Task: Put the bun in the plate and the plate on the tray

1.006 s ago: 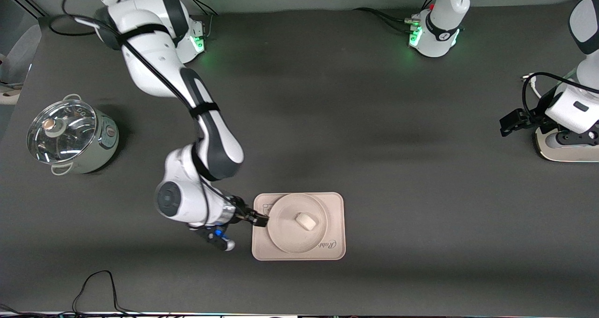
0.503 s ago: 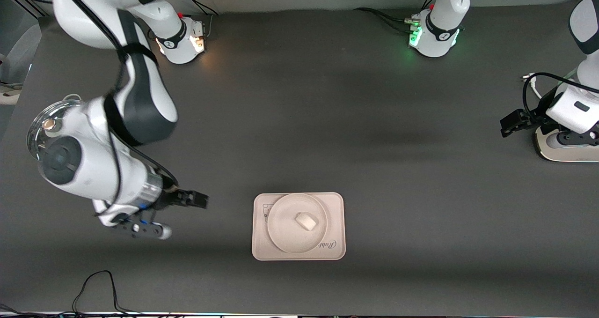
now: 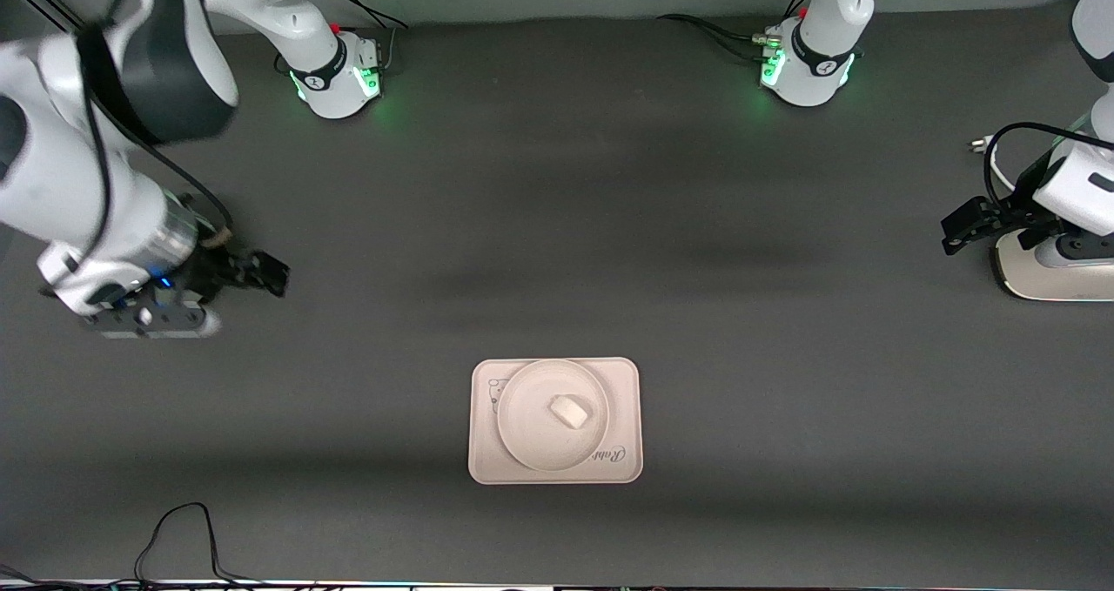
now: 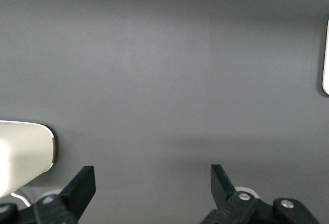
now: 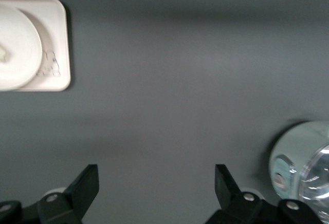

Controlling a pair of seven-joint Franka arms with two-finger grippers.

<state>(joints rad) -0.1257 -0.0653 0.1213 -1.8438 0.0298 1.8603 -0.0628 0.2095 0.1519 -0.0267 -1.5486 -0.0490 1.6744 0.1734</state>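
Note:
The off-white bun point(image 3: 569, 412) lies in the round cream plate point(image 3: 522, 417), which sits on the cream-pink tray point(image 3: 622, 382) with the bear drawing and script word, near the front camera. The right wrist view shows the tray point(image 5: 59, 44), the plate point(image 5: 20, 44) and a bit of the bun point(image 5: 4, 54). My right gripper point(image 3: 274, 273) is open and empty, up over bare table toward the right arm's end; its jaws stand wide apart in its wrist view point(image 5: 157, 183). My left gripper point(image 3: 953, 230) is open and empty at the left arm's end, also in its wrist view point(image 4: 153, 183).
A pale green pot with a glass lid point(image 5: 303, 162) shows in the right wrist view; the right arm hides it in the front view. A cream-white object point(image 3: 1053, 278) lies under the left hand. A black cable point(image 3: 174, 530) loops at the table's front edge.
My right gripper has let go at the tray's edge and drawn back up and away toward the right arm's end. The left hand has shifted slightly. Bun, plate and tray stay put.

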